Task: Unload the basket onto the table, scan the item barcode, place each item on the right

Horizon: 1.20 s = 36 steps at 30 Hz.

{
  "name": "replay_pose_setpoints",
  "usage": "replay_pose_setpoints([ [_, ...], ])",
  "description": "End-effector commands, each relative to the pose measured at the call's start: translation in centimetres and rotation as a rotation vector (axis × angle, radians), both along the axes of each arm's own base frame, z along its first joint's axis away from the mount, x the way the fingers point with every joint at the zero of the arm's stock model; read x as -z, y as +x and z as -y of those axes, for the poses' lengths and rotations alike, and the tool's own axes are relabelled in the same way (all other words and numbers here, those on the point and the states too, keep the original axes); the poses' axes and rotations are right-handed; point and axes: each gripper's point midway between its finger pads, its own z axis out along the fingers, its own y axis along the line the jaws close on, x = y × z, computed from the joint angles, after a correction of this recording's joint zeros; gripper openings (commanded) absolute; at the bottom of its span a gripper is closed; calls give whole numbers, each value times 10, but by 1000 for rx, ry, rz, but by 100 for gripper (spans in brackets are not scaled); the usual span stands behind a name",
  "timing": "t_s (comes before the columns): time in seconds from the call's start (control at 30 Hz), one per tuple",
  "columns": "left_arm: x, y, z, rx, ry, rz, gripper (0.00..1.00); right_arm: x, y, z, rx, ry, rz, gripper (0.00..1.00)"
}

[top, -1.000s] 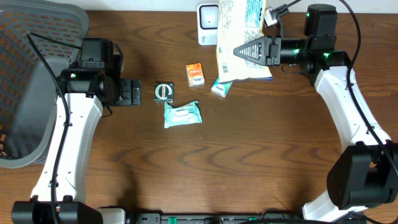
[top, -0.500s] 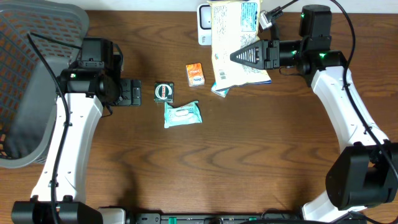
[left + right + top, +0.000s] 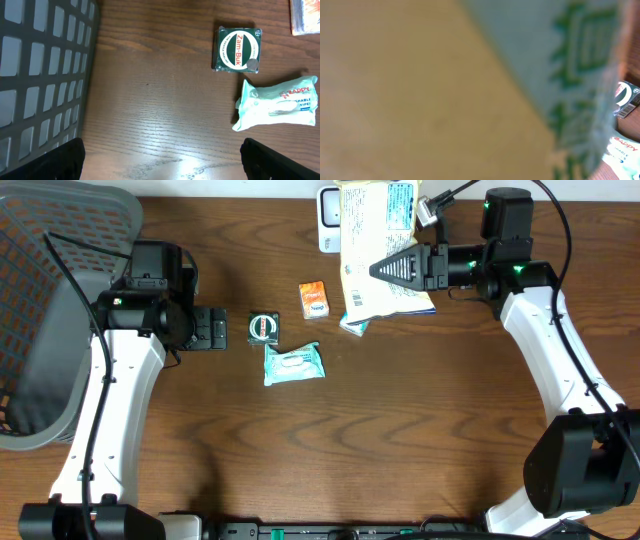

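Grey mesh basket point(image 3: 40, 300) at the left end of the wooden table point(image 3: 400, 440), partly hidden under the left arm. Contents: cannot tell, since only the grid shows where not covered.

Task item: a large flat packet point(image 3: 375, 225), pale yellow with blue and green print. Held up at the far edge of the table, clamped from its right side by the right gripper point(image 3: 378, 269), jaws closed tight on it. Its left part lying over the white scanner point(image 3: 330, 222). In the right wrist view, filling nearly the whole picture, very blurred, pale yellow with green characters.

Left gripper point(image 3: 214, 330) spread wide and holding nothing, just left of the green Zam-Buk tin point(image 3: 264, 328). Its fingers point(image 3: 60, 160) in the lower corners of the left wrist view. Below the tin, a wipes pack point(image 3: 293, 364). To the right of the tin, a small orange box point(image 3: 314, 299), and a blue-and-white small pack point(image 3: 352, 326) partly under the packet.

Compared with one second ago: packet and right gripper shifted left and slightly toward the near edge, covering more of the scanner. Compared with half a second ago: same place. Left arm and small items unchanged.
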Motion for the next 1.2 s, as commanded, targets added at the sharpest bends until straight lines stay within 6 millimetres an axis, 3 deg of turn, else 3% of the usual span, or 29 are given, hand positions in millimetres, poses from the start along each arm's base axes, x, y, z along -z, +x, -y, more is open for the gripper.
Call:
replay_pose_setpoints([
  [0.0, 4, -1, -1, 3, 11, -14, 97, -4, -1, -4, -9, 1, 21, 1],
  [0.13, 4, -1, -1, 3, 11, -13, 98, -1, 4, -4, 18, -18, 31, 1],
  [0.33, 4, -1, -1, 3, 11, -13, 98, 48, 41, 5, 284, -269, -13, 1],
  [0.47, 4, -1, -1, 3, 11, -13, 98, 94, 59, 27, 462, -539, -11, 1],
  [0.57, 4, -1, -1, 3, 11, -14, 98, 129, 66, 57, 602, -815, 3, 1],
  [0.63, 4, -1, -1, 3, 11, -13, 98, 141, 65, 72, 663, -944, 0, 1],
  [0.77, 4, -1, -1, 3, 11, -14, 98, 153, 63, 92, 707, -1156, 80, 1],
  [0.93, 4, -1, -1, 3, 11, -14, 98, 152, 68, 123, 862, -1411, 169, 1],
  [1.07, 4, -1, -1, 3, 11, -14, 98, 157, 68, 129, 898, -1508, 202, 1],
  [1.17, 4, -1, -1, 3, 11, -14, 98, 172, 68, 127, 869, -1539, 188, 1],
])
